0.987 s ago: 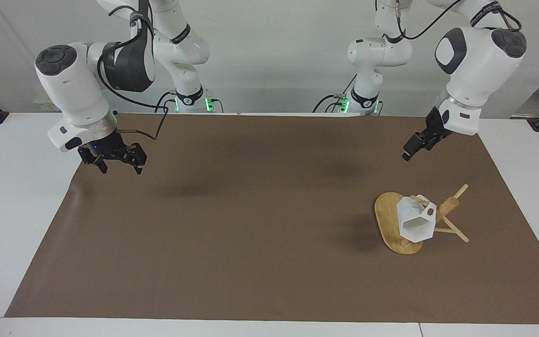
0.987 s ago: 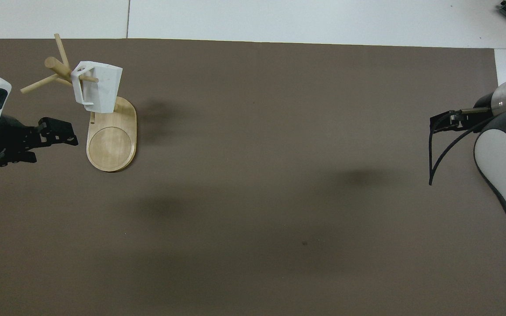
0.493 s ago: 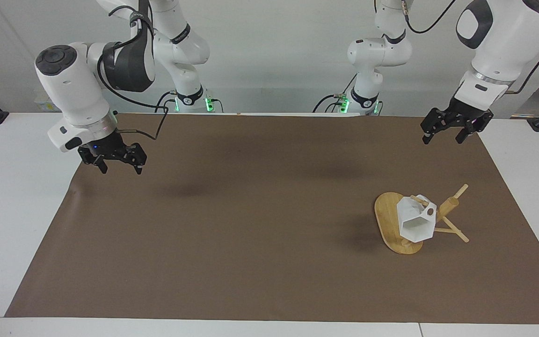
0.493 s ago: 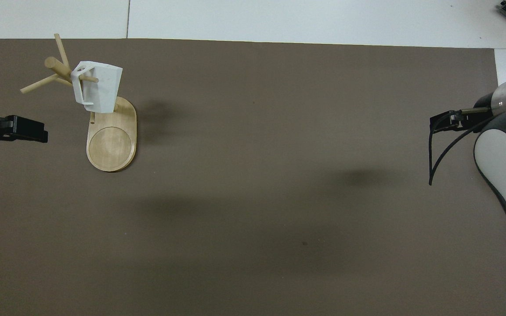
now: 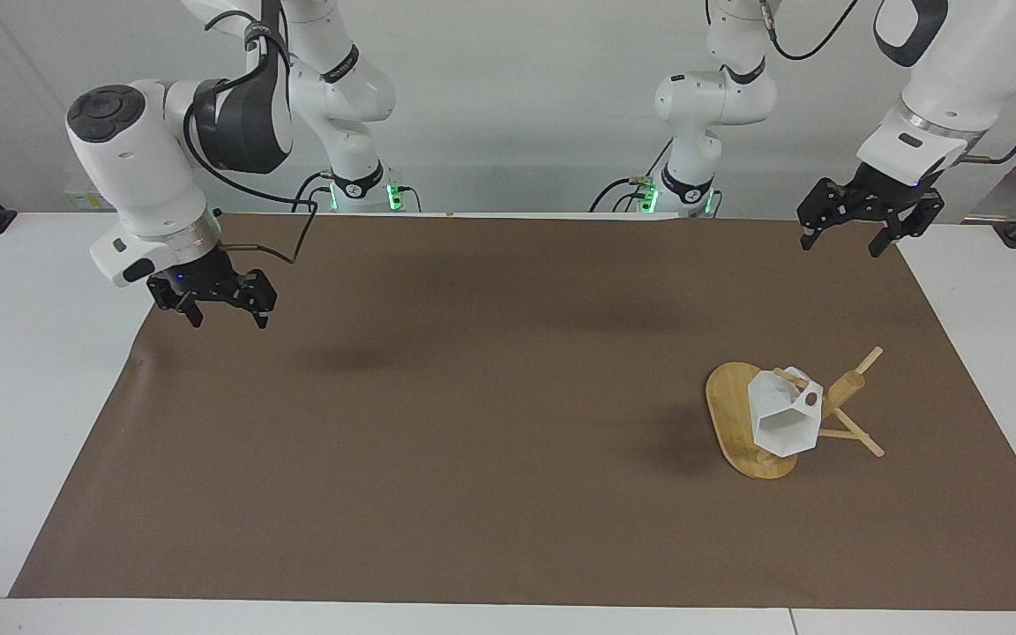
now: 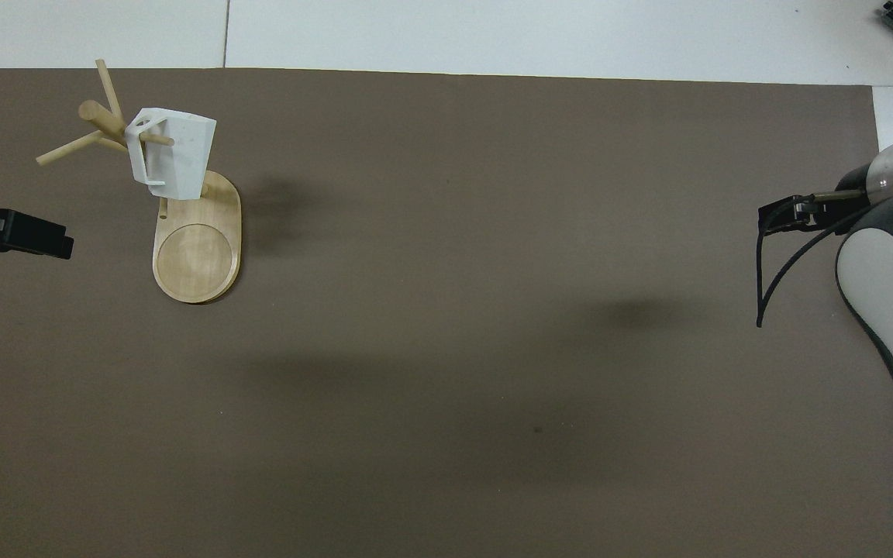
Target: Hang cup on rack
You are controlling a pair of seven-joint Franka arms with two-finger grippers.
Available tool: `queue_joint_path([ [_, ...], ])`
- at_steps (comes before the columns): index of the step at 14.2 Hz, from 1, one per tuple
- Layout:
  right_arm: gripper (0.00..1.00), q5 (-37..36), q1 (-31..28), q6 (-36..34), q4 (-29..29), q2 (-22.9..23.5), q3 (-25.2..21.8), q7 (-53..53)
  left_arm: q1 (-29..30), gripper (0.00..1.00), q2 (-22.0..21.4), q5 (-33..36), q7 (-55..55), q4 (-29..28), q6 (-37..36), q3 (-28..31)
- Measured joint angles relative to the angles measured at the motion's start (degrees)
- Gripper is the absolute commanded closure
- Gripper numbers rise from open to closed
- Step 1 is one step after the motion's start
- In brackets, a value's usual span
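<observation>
Since a second ago the left pincer [image 5: 856, 236] has swung up and away from the rack [image 5: 759, 423], turning from a slanted pose to point straight down over the brown mat [image 5: 473, 397] edge at the left arm's end of the bench [image 5: 1002, 309]; its fingers stand wide apart, holding nothing. From overhead only its dark tip [image 6: 12, 232] shows, cut off at the frame edge. Cup [image 5: 786, 413] and rack unchanged: cup hangs by its handle on a peg, tilted, over the oval base, toward the left arm's end. Right pincer [image 5: 220, 310] unchanged too, waiting over the mat toward the right arm's end, fingers wide, empty; overhead it is mostly hidden under its own arm, only a black part [image 6: 791, 213] showing. No readable writing on cup or rack; lettering on the left arm's upper link a second ago is out of frame now.
</observation>
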Motion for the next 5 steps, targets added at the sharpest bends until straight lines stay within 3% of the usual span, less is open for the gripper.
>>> queue_joint_path([
  [5,0.00,0.0,0.0,0.0,0.0,0.0,0.0,0.0,0.0,0.00,0.0,0.0,0.1,0.1,-0.3,0.0],
])
